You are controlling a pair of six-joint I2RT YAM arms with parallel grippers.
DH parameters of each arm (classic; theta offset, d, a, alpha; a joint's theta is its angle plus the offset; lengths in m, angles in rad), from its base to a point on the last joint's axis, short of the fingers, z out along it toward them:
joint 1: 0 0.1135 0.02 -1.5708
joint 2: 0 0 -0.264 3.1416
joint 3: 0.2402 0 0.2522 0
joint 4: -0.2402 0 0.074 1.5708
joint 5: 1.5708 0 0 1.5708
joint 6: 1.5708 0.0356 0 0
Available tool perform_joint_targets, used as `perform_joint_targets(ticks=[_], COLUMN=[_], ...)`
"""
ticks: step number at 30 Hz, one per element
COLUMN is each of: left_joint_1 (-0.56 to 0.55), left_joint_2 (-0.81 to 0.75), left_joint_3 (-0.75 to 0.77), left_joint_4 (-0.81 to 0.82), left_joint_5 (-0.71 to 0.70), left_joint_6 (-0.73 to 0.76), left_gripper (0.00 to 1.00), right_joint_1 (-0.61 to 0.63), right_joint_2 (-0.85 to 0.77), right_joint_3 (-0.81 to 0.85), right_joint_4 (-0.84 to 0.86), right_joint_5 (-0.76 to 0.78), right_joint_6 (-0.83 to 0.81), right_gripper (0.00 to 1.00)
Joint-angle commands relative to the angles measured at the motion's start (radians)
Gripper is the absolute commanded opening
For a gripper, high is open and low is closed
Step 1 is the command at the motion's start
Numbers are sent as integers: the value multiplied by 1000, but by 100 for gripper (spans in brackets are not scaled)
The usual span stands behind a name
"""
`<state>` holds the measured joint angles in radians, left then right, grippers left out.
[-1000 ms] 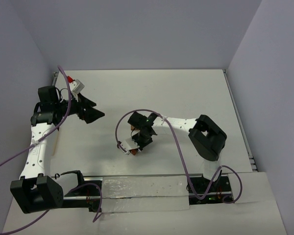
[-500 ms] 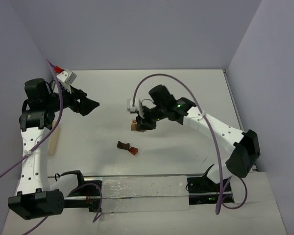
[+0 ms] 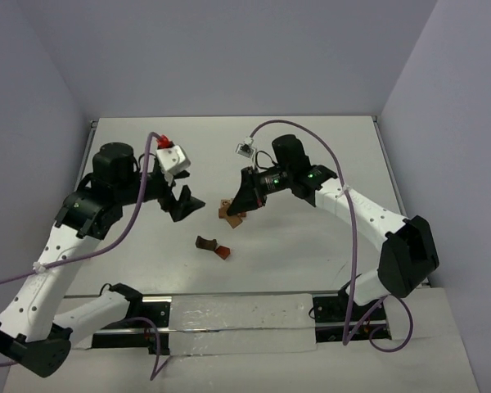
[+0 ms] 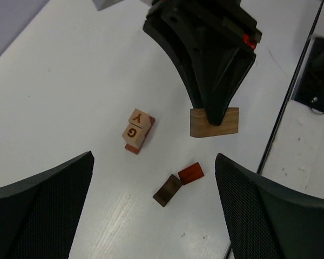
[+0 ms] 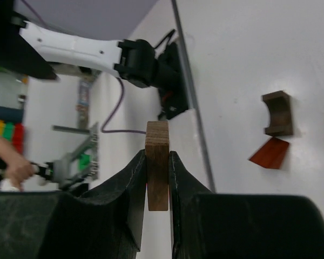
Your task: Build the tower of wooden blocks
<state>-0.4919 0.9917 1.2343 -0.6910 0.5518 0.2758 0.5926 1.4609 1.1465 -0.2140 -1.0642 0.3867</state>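
Pinching: my right gripper (image 5: 157,162), on the tan wooden cuboid block (image 4: 228,121)
Spread: my left gripper (image 3: 182,206), at 9 o'clock from it

White table (image 3: 327,155); scattered wooden blocks (image 4: 167,190)

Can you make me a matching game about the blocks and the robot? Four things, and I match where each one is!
Things:
1. plain tan block
2. red wedge
3. G-and-Y block
4. left end effector

Places or states:
A. wide open, empty
B. sitting on a reddish block
C. pinched in the right end effector
D. lying beside the dark brown block

Pairs: 1-C, 2-D, 3-B, 4-A
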Motion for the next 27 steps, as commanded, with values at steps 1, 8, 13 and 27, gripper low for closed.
perform_joint_targets(ticks=[1, 8, 13, 27], left_joint_1=[-152, -272, -283, -383], left_joint_2=[48, 119, 97, -23], left_joint_3=[-4, 22, 18, 2], left_joint_4=[-40, -56, -91, -281], left_joint_5=[-186, -252, -184, -3], left_joint_6=[39, 8, 107, 647], left_gripper=[99, 99, 95, 84], right_joint_1=[-18, -37, -37, 25], right_joint_2=[10, 51, 70, 168], right_joint_3=[-38, -71, -79, -33], right_joint_4=[229, 370, 402, 290], right_joint_5=[-104, -136, -164, -280], right_joint_6=[288, 448, 457, 408], right_gripper=[0, 0, 0, 0])
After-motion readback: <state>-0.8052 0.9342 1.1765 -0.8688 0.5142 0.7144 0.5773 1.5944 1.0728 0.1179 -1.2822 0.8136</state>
